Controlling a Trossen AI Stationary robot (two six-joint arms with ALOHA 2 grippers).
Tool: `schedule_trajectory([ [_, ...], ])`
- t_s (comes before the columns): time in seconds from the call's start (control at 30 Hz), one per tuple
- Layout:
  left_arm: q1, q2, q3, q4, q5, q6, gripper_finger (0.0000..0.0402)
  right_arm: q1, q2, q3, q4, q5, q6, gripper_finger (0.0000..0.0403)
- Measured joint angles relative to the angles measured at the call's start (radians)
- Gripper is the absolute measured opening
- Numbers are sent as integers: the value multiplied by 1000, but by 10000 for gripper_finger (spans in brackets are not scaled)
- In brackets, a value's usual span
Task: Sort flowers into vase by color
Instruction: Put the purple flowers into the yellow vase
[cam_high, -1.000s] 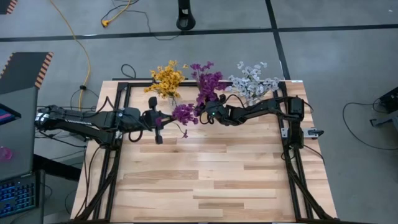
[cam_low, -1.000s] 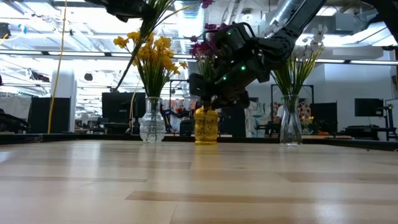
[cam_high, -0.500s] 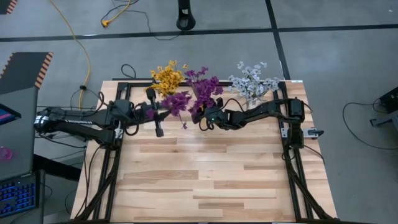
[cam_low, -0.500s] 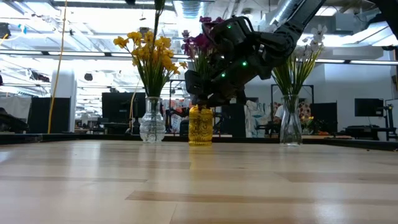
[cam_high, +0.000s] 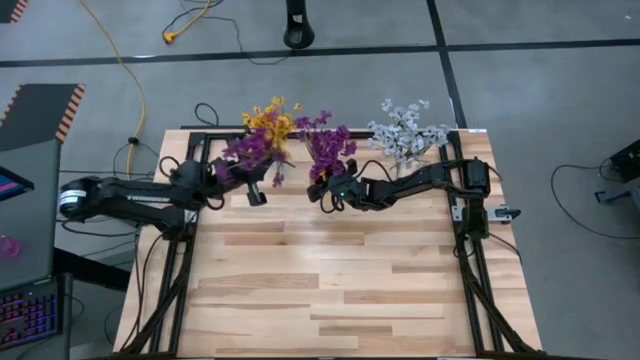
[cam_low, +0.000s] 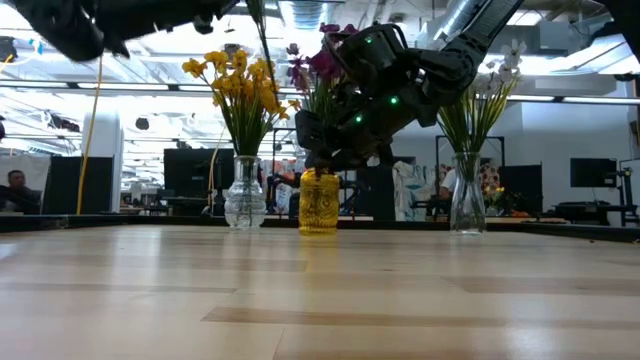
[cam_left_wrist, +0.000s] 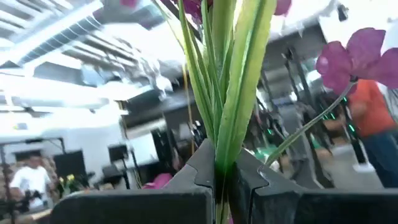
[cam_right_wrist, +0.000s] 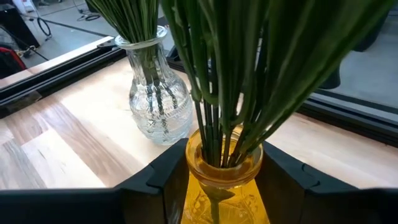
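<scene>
My left gripper (cam_high: 255, 188) is raised over the table's far left and shut on a purple sprig (cam_high: 247, 150). The sprig's stem (cam_low: 262, 35) hangs in front of the yellow flowers (cam_high: 268, 120), which stand in a clear vase (cam_low: 244, 196). My right gripper (cam_high: 326, 190) is shut on a yellow vase (cam_low: 318, 203) that holds purple flowers (cam_high: 331, 145) and stands on the table. Pale flowers (cam_high: 405, 130) stand in a second clear vase (cam_low: 466, 197) at the far right. My left gripper pinches the purple sprig's green stems and leaves (cam_left_wrist: 222, 158) between its two fingers, which lie across them. The sprig is lifted clear and roughly upright, with blossoms (cam_left_wrist: 356, 57) above the fingers and the stem end below. My right gripper clasps the yellow vase by its neck (cam_right_wrist: 224, 163), one finger (cam_right_wrist: 158, 180) on each side, coming level from the table's right. The vase stands upright with its base on the table.
The three vases stand in a row along the table's far edge, the right one well apart from the other two. A black frame (cam_high: 205, 135) borders the table's far and side edges. The wooden tabletop (cam_high: 330, 290) stretches toward the near edge. People show in the room behind.
My left gripper has carried the purple sprig away from the yellow vase toward the table's far left, and its blossoms now sit beside the yellow flowers. My right gripper has slid the yellow vase a little toward the table's left, still upright.
</scene>
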Motion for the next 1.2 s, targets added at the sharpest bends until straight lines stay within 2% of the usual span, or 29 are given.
schedule_trajectory([
  [0.13,20,93,-62,223,2,-34,0,0,0,0,-2,-2,0,189],
  [0.27,25,202,-73,334,1,-59,0,0,0,0,-3,0,0,171],
  [0.4,25,313,-73,489,1,-74,0,0,0,0,-3,1,-1,176],
  [0.53,27,382,-56,493,-6,-79,0,0,0,0,-3,0,0,190],
  [0.7,27,437,-15,492,4,-71,0,0,0,0,-7,1,-4,181],
  [1.2,27,442,10,463,27,-34,0,4,1,0,-8,-52,-61,179],
])
